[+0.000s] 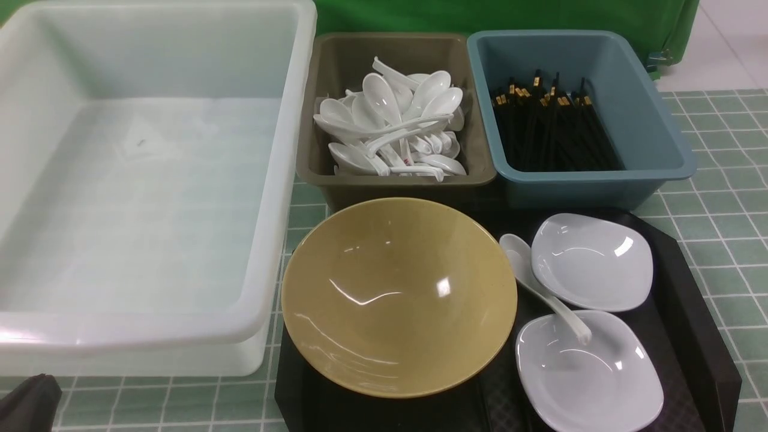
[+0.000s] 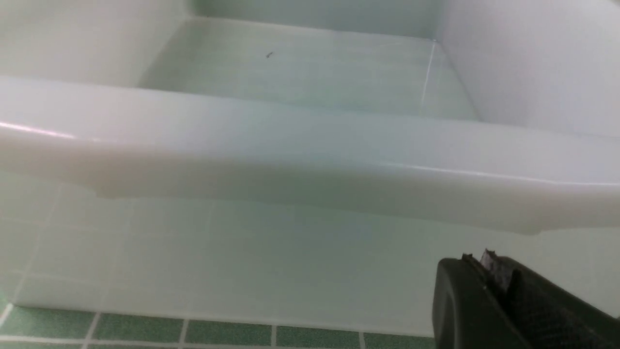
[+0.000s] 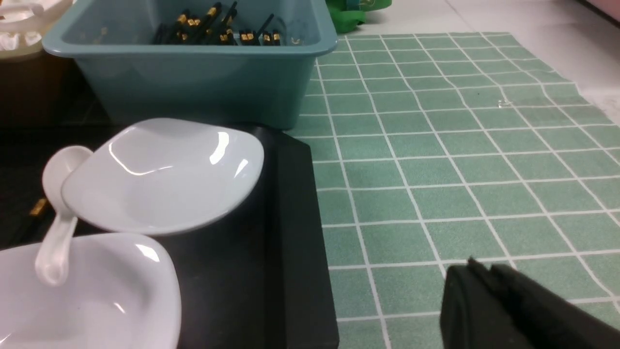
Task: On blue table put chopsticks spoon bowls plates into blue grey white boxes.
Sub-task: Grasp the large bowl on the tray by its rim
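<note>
Nearest my left wrist lens, the left gripper (image 2: 484, 259) hangs with its jaws pressed together on nothing, the rim of the white tub (image 2: 290, 140) just ahead of it. On the other arm, the right gripper (image 3: 480, 267) hovers over the blue table (image 3: 436, 169). Its black fingers read as one dark mass, so I cannot tell whether they are parted, though nothing sits between them. Ahead of it and toward the left arm's side, on the black tray (image 3: 290, 218), lies the spoon (image 3: 57, 184), its scoop tucked beside the far plate (image 3: 164, 174) and its handle tip propped on the near plate (image 3: 97, 300). I judge it light, rigid, glazed and slippery, likely to chip if dropped. I would pinch across the raised handle, where there is air beneath it. The plates I expect to be equally slick, best taken by a rim lip. Beyond them, further from this gripper, the bowl (image 1: 399, 297) looks the heaviest piece. Spoon and plates are glossy white, while the bowl is mustard-tan with bright glare streaks.
</note>
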`<state>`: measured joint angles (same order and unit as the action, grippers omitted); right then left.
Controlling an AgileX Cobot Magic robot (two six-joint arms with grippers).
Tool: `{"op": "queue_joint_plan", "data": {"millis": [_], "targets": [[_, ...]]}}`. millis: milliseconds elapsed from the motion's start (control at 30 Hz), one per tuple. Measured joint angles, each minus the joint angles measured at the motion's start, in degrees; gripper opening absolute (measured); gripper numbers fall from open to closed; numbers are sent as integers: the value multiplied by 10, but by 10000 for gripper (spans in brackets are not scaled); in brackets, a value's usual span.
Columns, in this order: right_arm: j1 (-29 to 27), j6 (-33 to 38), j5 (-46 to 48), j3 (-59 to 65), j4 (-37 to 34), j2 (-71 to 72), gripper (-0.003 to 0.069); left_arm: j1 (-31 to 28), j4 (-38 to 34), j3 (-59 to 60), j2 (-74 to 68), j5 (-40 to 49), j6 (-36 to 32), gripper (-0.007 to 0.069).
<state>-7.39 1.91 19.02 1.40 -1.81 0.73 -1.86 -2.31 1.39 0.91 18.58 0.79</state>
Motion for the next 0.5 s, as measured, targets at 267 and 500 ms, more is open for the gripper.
{"op": "queue_joint_plan", "data": {"millis": [267,500], "targets": [[0,-3,-110,3,12,0,99,0,23,1,0,-101,-13,5],[0,-25,-431,3,14,0,104,0,23,1,0,-406,-8,5]]}}
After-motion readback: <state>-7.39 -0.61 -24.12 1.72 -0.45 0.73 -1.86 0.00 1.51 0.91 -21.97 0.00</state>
